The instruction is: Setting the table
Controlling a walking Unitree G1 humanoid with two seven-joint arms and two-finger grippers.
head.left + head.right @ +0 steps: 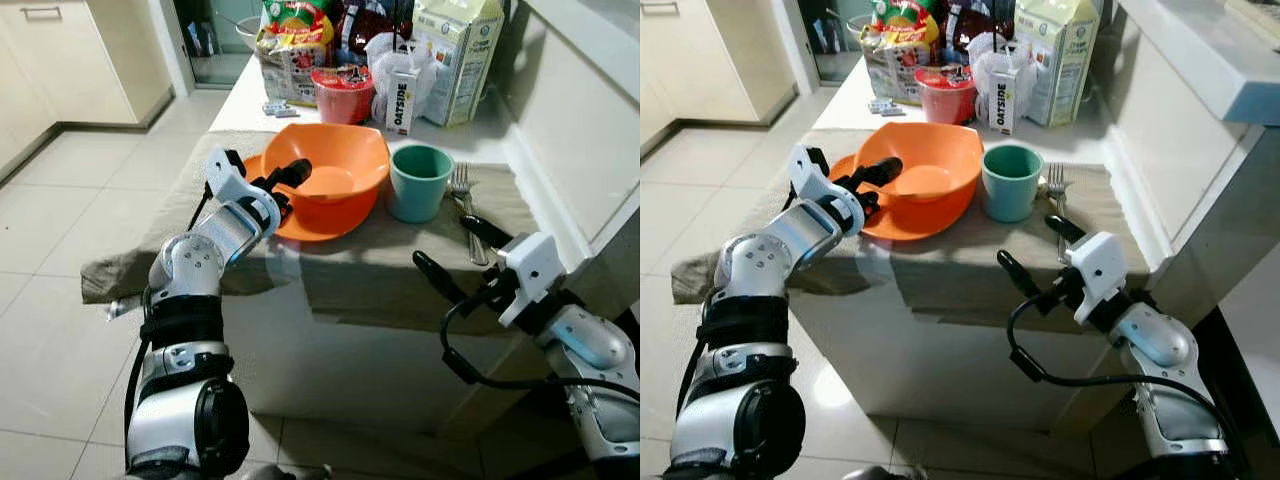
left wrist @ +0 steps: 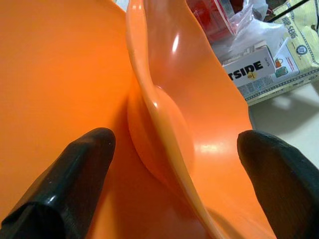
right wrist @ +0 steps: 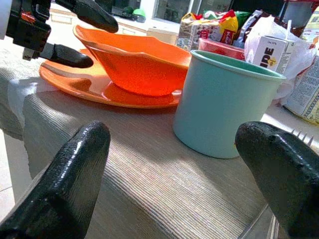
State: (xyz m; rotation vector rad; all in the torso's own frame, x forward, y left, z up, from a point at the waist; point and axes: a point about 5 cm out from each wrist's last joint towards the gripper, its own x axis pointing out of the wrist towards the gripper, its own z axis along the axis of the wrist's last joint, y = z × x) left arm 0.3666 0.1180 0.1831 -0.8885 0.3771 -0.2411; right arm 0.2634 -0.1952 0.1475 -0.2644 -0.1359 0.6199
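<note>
- Nearest the robot, the right gripper (image 1: 462, 252) hovers at the front edge of the grey-beige woven cloth runner (image 1: 380, 270), its two black fingers spread wide apart and holding nothing; in its wrist view they frame the mug ahead.
- Just beyond it, a single silver metal fork (image 1: 462, 195) lies on the cloth, beside the one pale teal cylindrical mug (image 1: 419, 181), which stands upright.
- On the robot's left, the left gripper (image 1: 283, 184) has its fingers apart, one above and one below the rim of the one orange plastic bowl (image 1: 335, 170); nothing is clamped yet.
- The bowl sits level on the one flat orange plastic plate (image 1: 310, 222), touching it.
- Judged step: arranging one place setting, with the left gripper about to take the bowl's rim. The next move would call for closing squarely on that thin, slick rim without tipping the bowl or dragging the plate.
- Farthest back, on the white counter (image 1: 240, 100): one small Oatside carton (image 1: 401, 100), one tall cracker pack (image 1: 460, 55), one red tub (image 1: 342, 92), plus bags I cannot count.
</note>
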